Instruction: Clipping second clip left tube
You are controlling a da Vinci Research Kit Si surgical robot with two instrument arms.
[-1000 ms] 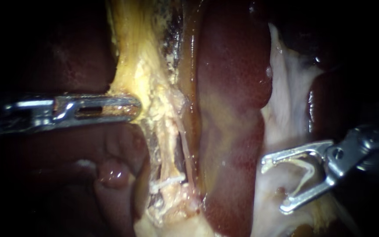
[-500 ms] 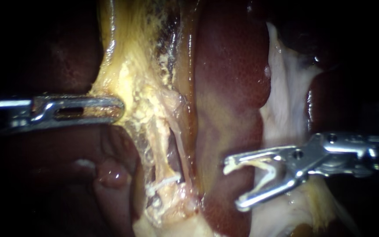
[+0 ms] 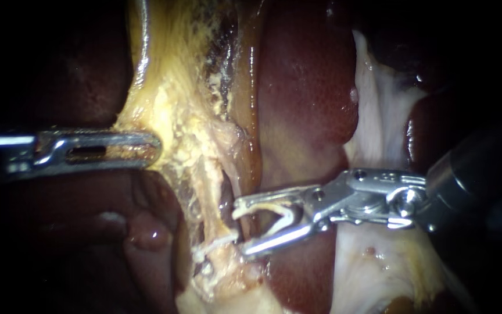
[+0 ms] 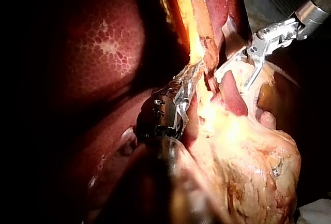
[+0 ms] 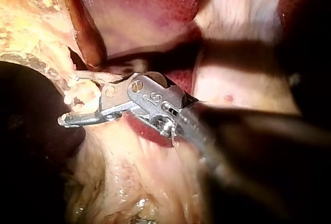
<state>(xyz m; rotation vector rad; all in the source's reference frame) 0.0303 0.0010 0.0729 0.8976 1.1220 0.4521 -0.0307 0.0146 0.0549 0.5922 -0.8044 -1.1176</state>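
My left instrument [image 3: 149, 148] comes in level from the left, jaws shut on the yellow fatty tissue [image 3: 169, 99], holding it taut. Two thin pale tubes run down below that; the left tube [image 3: 207, 189] carries a white clip [image 3: 216, 240] across its lower part. My right instrument [image 3: 241, 229] reaches in from the right over the liver [image 3: 303, 104]. Its jaws stand wide apart with an open V-shaped clip [image 3: 280, 218] seated between them. Their tips lie right beside the tubes, just above the placed clip. Whether they straddle a tube cannot be told. The left wrist view shows both instruments [image 4: 190, 76] [image 4: 232, 79].
Pale whitish tissue [image 3: 379, 116] lies to the right of the liver, under the right instrument's shaft. A small reddish lump [image 3: 149, 232] sits below the left instrument. In the right wrist view the right instrument [image 5: 72, 105] is at the yellow tissue's edge.
My right instrument has moved left across the liver, from the pale tissue to the tubes, its loaded clip still open. The left instrument has drawn the yellow tissue slightly further left.
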